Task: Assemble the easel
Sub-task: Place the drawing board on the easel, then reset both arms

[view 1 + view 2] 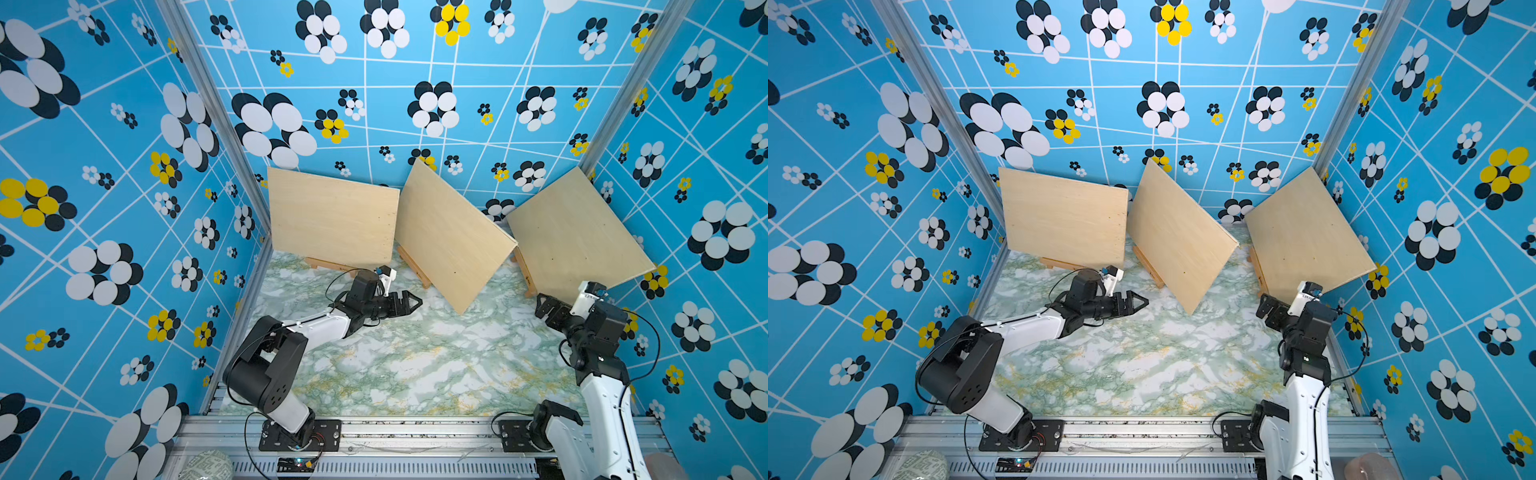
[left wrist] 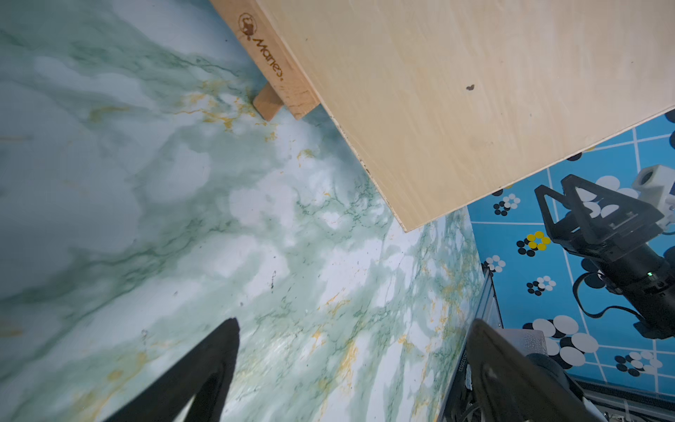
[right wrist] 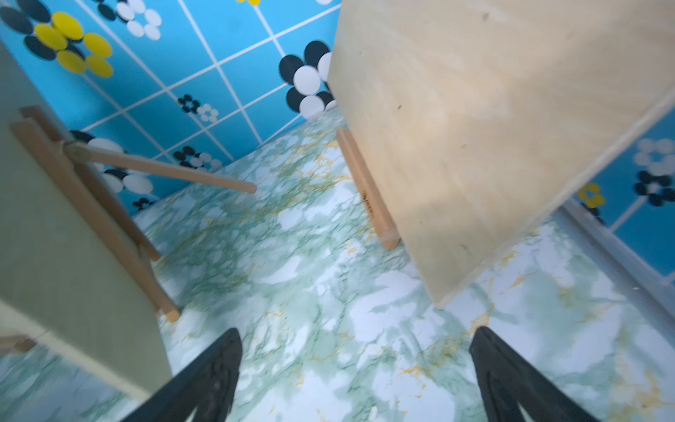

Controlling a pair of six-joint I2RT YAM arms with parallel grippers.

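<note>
Three boards (image 1: 449, 237) on three easels (image 1: 413, 266) stand just beyond two claws. Left claw (image 1: 413, 302) and right claw (image 1: 545, 305) are both spread apart, empty.

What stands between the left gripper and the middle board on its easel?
Nothing visible does. The left gripper is open and holds nothing, and only bare tabletop lies between it and the near edge of the middle board.
</note>
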